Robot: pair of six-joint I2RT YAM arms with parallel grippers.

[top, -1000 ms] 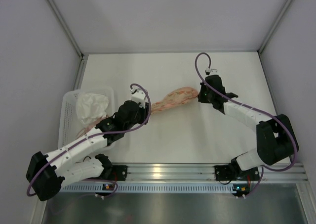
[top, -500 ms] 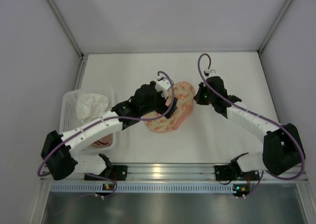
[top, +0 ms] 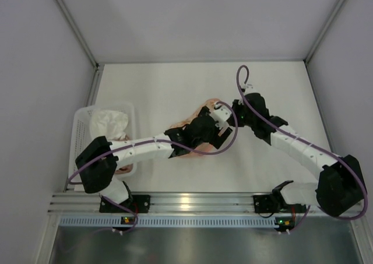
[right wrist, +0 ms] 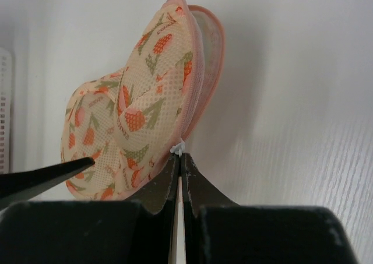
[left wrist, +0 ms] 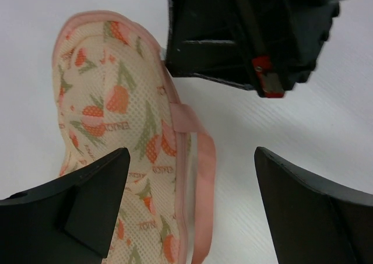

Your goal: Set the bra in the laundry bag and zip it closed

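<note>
Top view: laundry bag (top: 205,103) mid-table, largely under the left arm.
Left wrist: left gripper (left wrist: 191,159) spread wide above the bag's pink strap (left wrist: 208,159).
Right wrist: right gripper (right wrist: 179,158) pressed together — pinching the white zip pull (right wrist: 177,148) at the bag's rim.

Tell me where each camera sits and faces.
Top external: above and behind, looking down on the table; left arm and right arm show.
Left wrist: on the left gripper, looking down at the laundry bag between its open jaws.
Right wrist: on the right gripper, facing the bag's rim; shut jaws pinch its zip pull.
Shared: the bag.
</note>
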